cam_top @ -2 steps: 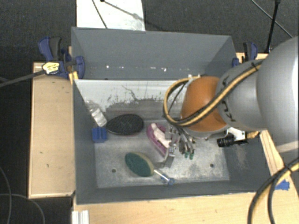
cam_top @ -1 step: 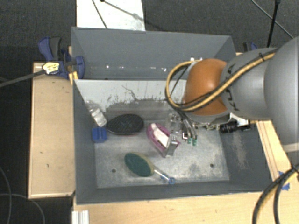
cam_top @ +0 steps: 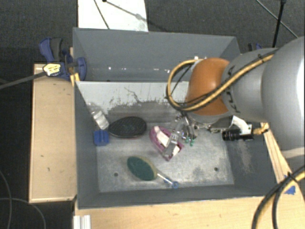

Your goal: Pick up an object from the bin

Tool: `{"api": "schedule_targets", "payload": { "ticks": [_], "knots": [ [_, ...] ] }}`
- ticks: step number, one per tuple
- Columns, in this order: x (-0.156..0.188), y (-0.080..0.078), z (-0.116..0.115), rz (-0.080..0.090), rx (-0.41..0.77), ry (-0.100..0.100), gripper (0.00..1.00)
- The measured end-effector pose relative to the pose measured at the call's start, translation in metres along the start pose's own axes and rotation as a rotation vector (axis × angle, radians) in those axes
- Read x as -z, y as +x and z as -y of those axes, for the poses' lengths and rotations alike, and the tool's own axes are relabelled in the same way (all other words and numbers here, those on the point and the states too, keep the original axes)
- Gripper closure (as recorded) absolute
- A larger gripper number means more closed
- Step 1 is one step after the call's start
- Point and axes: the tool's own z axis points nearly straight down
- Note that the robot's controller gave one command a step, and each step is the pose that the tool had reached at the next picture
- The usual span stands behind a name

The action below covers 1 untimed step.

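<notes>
My gripper (cam_top: 174,138) reaches down from under the orange cover to the middle of the bin. It is right against a purple and pink object with a white part (cam_top: 159,137), at that object's right side. A dark green oval brush (cam_top: 141,168) with a thin handle ending in a blue tip lies in front of it, toward the near wall. Left of the purple object rests a black oval disc (cam_top: 127,127).
A small blue block (cam_top: 100,137) and a clear little bottle (cam_top: 99,119) lie by the left wall. The arm with its cables covers the bin's right back part. The bin floor at the front right is bare metal.
</notes>
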Motion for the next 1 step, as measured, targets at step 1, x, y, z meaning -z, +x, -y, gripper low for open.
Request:
{"api": "schedule_targets", "payload": {
  "ticks": [1],
  "knots": [
    [-0.0336,-0.0102,-0.0034,-0.004,-0.076,0.002,0.0]
  ]
}}
